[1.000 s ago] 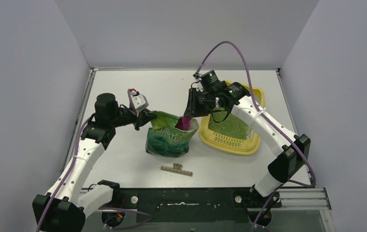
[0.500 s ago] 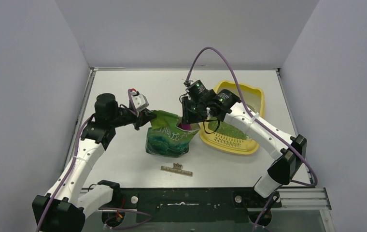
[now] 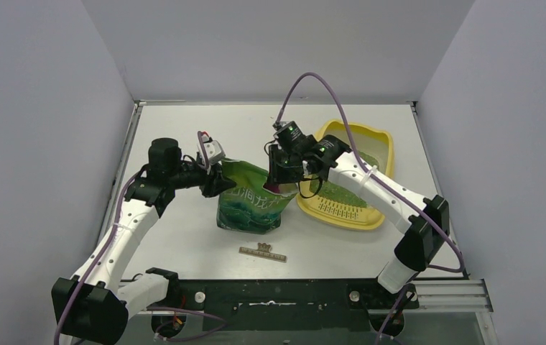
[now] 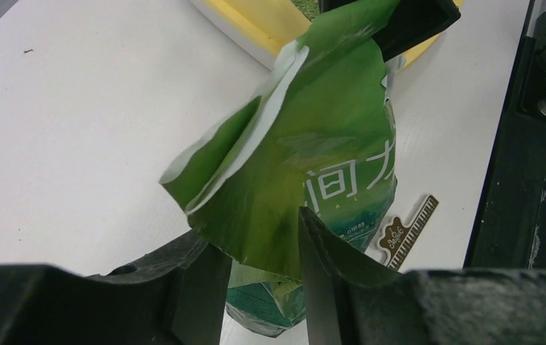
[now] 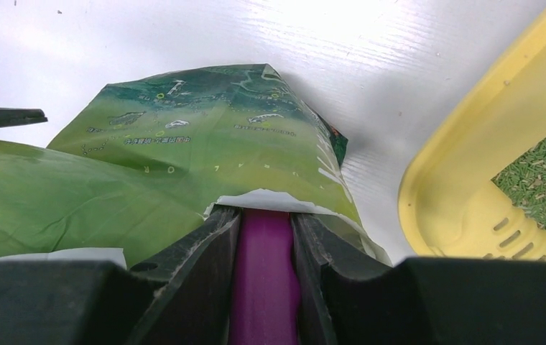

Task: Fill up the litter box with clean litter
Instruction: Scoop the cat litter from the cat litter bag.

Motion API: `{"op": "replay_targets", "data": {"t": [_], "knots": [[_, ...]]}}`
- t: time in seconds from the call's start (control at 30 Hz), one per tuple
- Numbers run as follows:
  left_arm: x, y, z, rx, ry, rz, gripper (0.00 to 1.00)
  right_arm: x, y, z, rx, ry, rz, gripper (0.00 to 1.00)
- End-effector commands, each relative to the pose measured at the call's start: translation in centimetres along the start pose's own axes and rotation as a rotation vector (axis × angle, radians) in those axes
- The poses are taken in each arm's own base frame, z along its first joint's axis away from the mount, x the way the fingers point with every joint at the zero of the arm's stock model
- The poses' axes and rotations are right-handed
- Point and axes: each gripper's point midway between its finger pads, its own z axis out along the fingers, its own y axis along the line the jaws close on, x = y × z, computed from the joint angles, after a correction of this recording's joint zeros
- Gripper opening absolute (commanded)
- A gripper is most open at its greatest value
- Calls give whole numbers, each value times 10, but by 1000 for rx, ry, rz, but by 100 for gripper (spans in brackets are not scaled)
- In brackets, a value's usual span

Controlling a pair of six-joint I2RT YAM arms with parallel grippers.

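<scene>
Litter box (image 3: 342, 217), right of centre, is only partly covered with clean litter (image 5: 536, 180); your right gripper (image 5: 264, 223) clamps the magenta scoop (image 5: 264, 287) inside the bag (image 3: 252, 205), your left gripper (image 4: 263, 251) is open around its rim, and more scoops look needed.

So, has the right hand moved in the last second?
Yes. The right hand moved down a little at the green bag's mouth, holding the magenta scoop.

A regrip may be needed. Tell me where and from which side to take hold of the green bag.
Pinch the green bag's upper left edge, coming from the left, where the left gripper is. The film there is flat; the body bulges, and the right gripper with the magenta scoop occupies the mouth's right side.
</scene>
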Motion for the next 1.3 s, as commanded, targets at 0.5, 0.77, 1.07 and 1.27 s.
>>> {"op": "replay_targets", "data": {"t": [0.5, 0.77, 1.07, 1.27], "knots": [[-21, -6, 1, 50, -76, 76, 32, 2, 1, 5, -62, 8, 17, 0], [-12, 3, 9, 32, -67, 54, 40, -5, 10, 10, -152, 24, 113, 0], [-18, 10, 8, -29, -99, 56, 0, 3, -4, 15, -218, 18, 316, 0], [-17, 10, 9, -51, -124, 88, 24, -8, 2, 12, -321, -8, 406, 0]]}}
